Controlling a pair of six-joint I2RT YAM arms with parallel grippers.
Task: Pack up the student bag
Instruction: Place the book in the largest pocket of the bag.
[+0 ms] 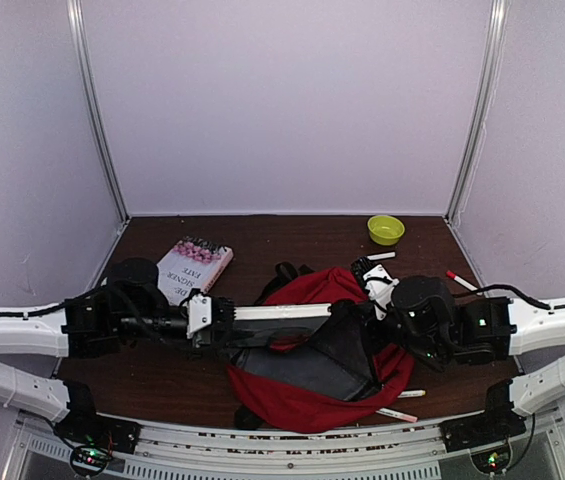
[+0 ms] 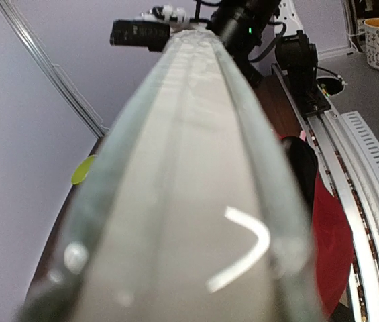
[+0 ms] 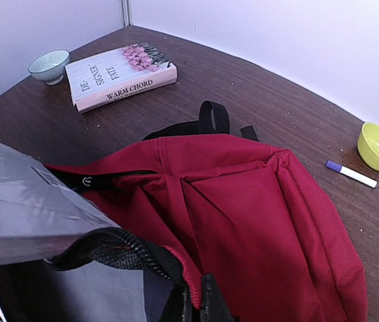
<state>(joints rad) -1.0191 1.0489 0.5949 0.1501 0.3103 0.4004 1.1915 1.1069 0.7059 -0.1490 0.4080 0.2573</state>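
Observation:
The student bag point(image 1: 302, 385) is a large red backpack lying open at the table's front centre, its dark grey lining point(image 1: 307, 365) showing. My left gripper point(image 1: 220, 313) is shut on a long flat translucent white strip point(image 1: 282, 312) that reaches right over the bag's opening. The strip fills the left wrist view point(image 2: 189, 201) and hides my fingers there. It also shows in the right wrist view point(image 3: 21, 215). My right gripper point(image 3: 199, 302) is shut on the bag's black zippered rim point(image 3: 129, 251) and holds the opening up; it also shows in the top view point(image 1: 380, 308).
A book point(image 1: 194, 268) lies back left, with a pale bowl point(image 3: 49, 65) to the left of it. A yellow-green bowl point(image 1: 385, 229) stands at the back right. Markers lie to the right of the bag point(image 1: 462, 281) and near its front point(image 1: 397, 414). Walls close the back and both sides.

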